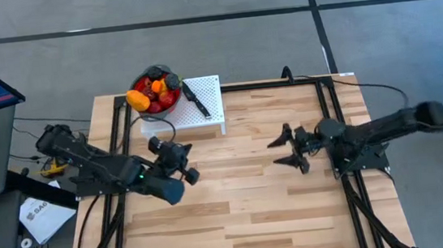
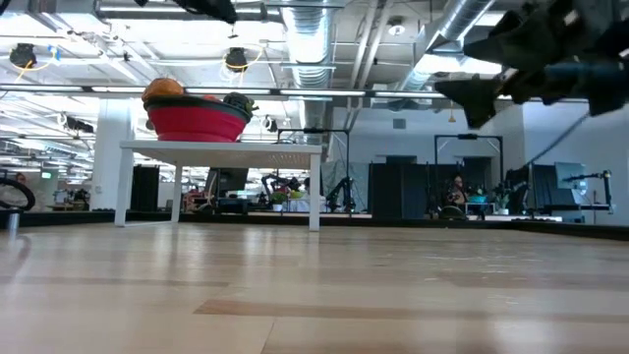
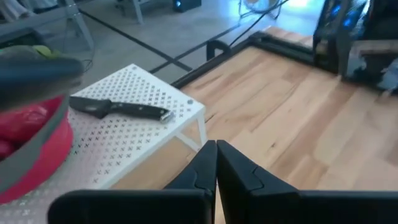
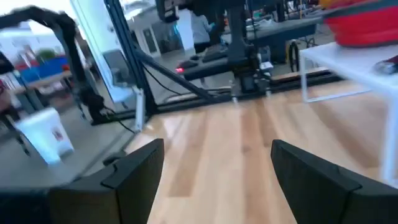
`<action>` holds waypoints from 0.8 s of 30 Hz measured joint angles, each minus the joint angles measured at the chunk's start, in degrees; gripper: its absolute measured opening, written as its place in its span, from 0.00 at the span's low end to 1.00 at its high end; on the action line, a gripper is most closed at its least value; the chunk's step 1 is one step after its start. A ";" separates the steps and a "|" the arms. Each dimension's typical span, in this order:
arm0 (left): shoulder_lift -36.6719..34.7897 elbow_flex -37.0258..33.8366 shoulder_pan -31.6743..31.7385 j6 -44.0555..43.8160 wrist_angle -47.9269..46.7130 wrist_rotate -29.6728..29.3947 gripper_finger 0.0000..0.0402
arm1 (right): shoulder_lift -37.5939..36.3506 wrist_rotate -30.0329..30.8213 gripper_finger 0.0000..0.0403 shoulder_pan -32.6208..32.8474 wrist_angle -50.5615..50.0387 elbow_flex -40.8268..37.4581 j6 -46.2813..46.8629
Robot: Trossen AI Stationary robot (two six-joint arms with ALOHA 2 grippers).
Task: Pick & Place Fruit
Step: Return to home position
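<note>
The fruit (image 1: 152, 94) lies heaped in a red bowl with a grey rim (image 1: 172, 104): orange, yellow, red and dark pieces. The bowl stands on a white perforated stand (image 1: 209, 117) at the table's far edge, left of the middle. In the low view the bowl (image 2: 197, 122) sits on top of the stand (image 2: 221, 147). My left gripper (image 1: 177, 153) hangs shut above the table, just on the near side of the stand, with nothing in it; its shut fingers (image 3: 216, 167) point past the stand's right side. My right gripper (image 1: 284, 151) hovers open and empty right of the middle, pointing left.
A black-handled knife (image 1: 196, 99) lies on the stand beside the bowl, also seen in the left wrist view (image 3: 121, 109). Black frame rails (image 1: 120, 126) run along the table's left, right and far sides. Bare wooden tabletop (image 1: 246, 211) stretches between the arms and toward the near edge.
</note>
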 joint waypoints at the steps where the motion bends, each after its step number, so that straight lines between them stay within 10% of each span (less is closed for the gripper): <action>1: 0.85 -0.02 0.10 -0.10 0.04 0.06 0.00 | -2.68 -1.83 0.72 -2.40 -3.62 0.65 -1.29; 14: 9.22 -0.02 0.12 -0.13 5.32 -0.18 0.00 | -43.32 -9.75 0.72 -16.99 -44.19 1.76 -3.14; 18: 9.92 -2.80 0.22 0.51 10.06 -2.64 0.00 | -54.80 -2.16 0.72 -13.92 -56.07 1.88 -2.07; 24: 9.16 -15.29 2.33 5.89 29.41 -3.40 0.00 | -52.19 9.62 0.72 -7.65 -57.35 2.25 -4.29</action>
